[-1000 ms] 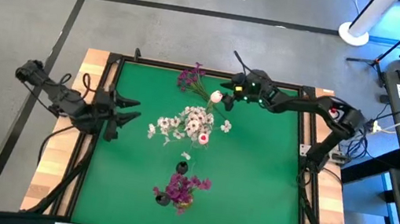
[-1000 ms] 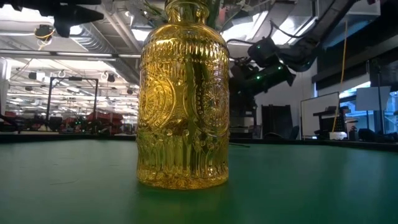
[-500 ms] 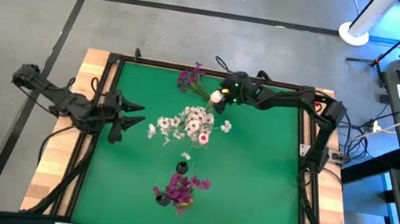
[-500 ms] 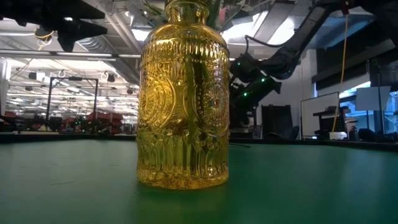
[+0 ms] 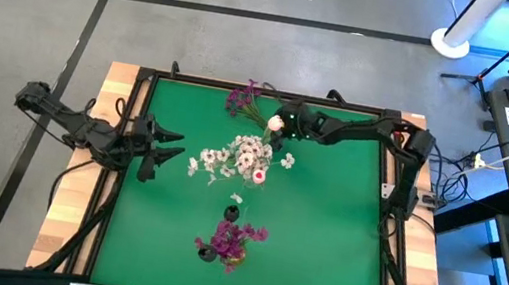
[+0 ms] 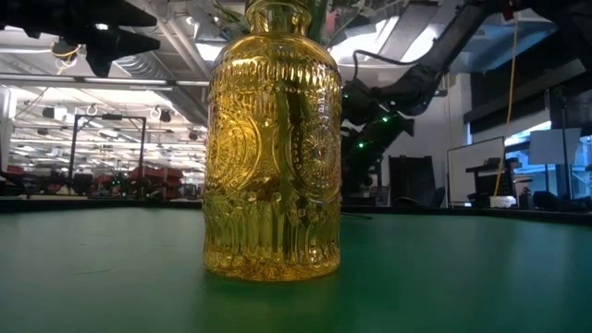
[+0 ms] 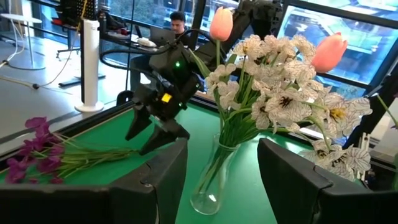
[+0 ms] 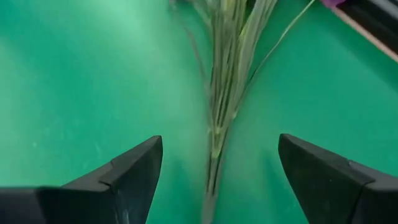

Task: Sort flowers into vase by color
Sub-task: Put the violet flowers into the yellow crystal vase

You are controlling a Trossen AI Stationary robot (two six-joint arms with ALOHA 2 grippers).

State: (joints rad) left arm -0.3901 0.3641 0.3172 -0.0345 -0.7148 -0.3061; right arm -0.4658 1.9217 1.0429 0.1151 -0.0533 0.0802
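Note:
A bunch of magenta-purple sprigs (image 5: 243,98) lies flat on the green table near its far edge, with the green stems (image 8: 219,93) pointing toward the centre. My right gripper (image 8: 217,180) hangs open just above the stem ends, one finger on each side, touching nothing; the left wrist view shows the right gripper (image 7: 152,134) slanting down beside the sprigs (image 7: 37,152). A clear vase (image 7: 210,186) in the middle holds white blossoms (image 5: 245,154) and pink tulips (image 7: 221,23). A gold vase (image 6: 273,148) near the front holds purple flowers (image 5: 239,233). My left gripper (image 5: 161,144) waits open at the table's left side.
The clear vase's tall blossoms and a tulip (image 5: 276,122) stand close beside my right gripper. A black frame (image 5: 262,91) edges the table just beyond the sprigs. Bare green mat (image 5: 333,225) lies to the right and left of the vases. A person (image 7: 177,22) sits beyond the table.
My right gripper has gone down, tipping its fingers downward over the stems of the purple sprigs; its fingers have stayed open. My left gripper has sunk a little. The flowers and vases have not moved.

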